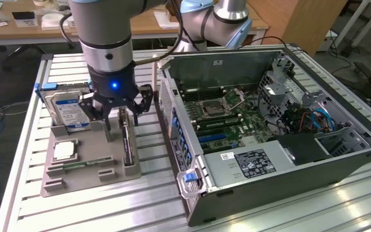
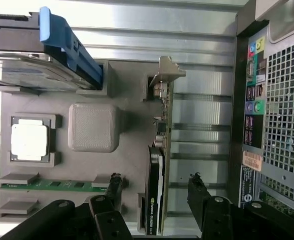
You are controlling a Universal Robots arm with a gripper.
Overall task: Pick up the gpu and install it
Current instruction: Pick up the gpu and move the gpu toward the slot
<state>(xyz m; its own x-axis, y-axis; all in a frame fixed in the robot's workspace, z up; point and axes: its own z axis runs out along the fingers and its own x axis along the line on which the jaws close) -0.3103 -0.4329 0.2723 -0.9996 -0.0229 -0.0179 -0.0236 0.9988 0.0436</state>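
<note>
Gripper (image 1: 122,126) is spread wide, straddling the gpu (image 1: 129,145) and holding nothing. At the exterior view's right lies the open computer case (image 1: 269,121); left of it, the grey tray (image 1: 82,181) holds the gpu on edge. We advise centring the card between the fingers and closing squarely on its flat faces.

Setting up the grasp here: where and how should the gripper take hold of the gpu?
Probably its upper long edge, pinched across the two flat faces from straight above. The gpu stands on edge in the gray holder, so only that edge is free; the open gripper straddles it.
</note>
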